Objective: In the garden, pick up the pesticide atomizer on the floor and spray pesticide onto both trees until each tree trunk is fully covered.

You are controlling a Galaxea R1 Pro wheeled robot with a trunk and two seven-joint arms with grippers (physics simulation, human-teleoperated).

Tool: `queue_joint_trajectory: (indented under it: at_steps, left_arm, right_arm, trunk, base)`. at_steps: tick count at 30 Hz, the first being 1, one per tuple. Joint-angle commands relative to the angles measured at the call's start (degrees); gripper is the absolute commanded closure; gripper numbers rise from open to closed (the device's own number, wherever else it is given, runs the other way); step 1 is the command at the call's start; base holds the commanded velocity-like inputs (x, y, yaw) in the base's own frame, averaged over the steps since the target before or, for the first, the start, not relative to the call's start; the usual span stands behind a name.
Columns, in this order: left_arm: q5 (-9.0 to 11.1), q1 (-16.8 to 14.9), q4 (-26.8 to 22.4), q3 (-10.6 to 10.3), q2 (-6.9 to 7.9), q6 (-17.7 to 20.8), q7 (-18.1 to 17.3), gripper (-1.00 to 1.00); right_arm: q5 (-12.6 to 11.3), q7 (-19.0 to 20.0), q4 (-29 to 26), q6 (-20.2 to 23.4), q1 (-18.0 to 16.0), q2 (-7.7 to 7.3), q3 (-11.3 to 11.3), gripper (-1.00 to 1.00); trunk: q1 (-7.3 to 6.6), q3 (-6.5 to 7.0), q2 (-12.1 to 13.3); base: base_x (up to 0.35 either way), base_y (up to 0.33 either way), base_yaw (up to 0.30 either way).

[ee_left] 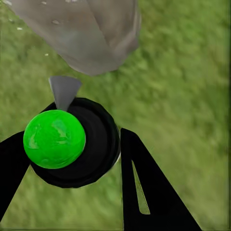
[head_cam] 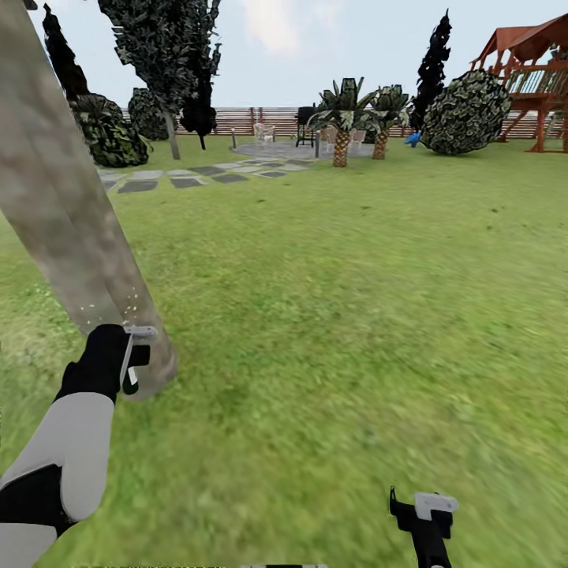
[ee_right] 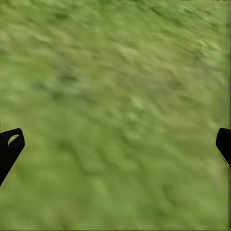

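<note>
While left pincer [ee_left: 72,159] grips atomizer [ee_left: 72,142] | nozzle aims at leaning tree trunk [head_cam: 63,205] | right pincer [ee_right: 115,144] wide

Lawn [head_cam: 355,300], slat fence [head_cam: 260,118], wooden playhouse [head_cam: 536,71]

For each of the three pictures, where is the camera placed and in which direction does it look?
Head view: on the robot's head, looking forward and down over the lawn toward the fence; shows the left arm, left pincer at the tree trunk, and right pincer.
Left wrist view: along the left pincer, shut on the atomizer, nozzle toward the trunk base.
Right wrist view: down at bare grass; open fingertips at the edges.
Head and left wrist views share trunk and atomizer.
</note>
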Motion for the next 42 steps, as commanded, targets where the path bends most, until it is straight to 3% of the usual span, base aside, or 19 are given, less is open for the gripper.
queue_joint_trajectory:
  at_steps: [1, 17, 30, 32, 37, 42]
  left_arm:
    - [-0.56, -0.05, -0.06, 0.14, -0.02, 0.19, -0.47, 1.00]
    - [-0.65, -0.05, -0.06, 0.07, 0.00, 0.28, -0.45, 1.00]
    - [-0.67, -0.05, -0.03, 0.19, 0.17, 0.32, -0.43, 1.00]
    - [-0.66, -0.04, 0.01, 0.51, 0.82, 0.35, -0.45, 1.00]
    - [-0.37, 2.94, 0.05, 0.74, 4.94, 0.04, -0.55, 1.00]
    - [-0.37, 4.52, 0.40, 0.24, 4.86, -0.22, -0.43, 1.00]
  right_arm:
    - [0.61, -0.22, 0.06, -0.12, -0.03, 0.02, -0.35, -1.00]
    - [0.61, -0.20, 0.07, -0.12, -0.03, 0.10, -0.35, -1.00]
    - [0.61, -0.22, 0.04, -0.12, -0.03, 0.02, -0.35, -1.00]
    - [0.61, -0.23, 0.03, -0.12, -0.03, 0.05, -0.35, -1.00]
    - [0.61, -0.22, 0.03, -0.12, -0.03, 0.10, -0.35, -1.00]
    - [0.61, -0.23, 0.03, -0.14, -0.03, 0.10, -0.35, -1.00]
  trunk:
    - [-0.01, -0.05, -0.02]
    - [-0.01, -0.05, -0.02]
    - [-0.01, -0.05, -0.02]
    - [-0.01, -0.05, -0.02]
    - [-0.01, -0.05, -0.02]
    - [-0.01, -0.05, -0.02]
  base:
    - [0.001, -0.274, 0.177]
    - [0.029, -0.274, 0.268]
    - [0.141, -0.270, 0.018]
    - [0.140, -0.269, 0.000]
    - [0.138, -0.269, 0.125]
    - [0.148, -0.266, 0.267]
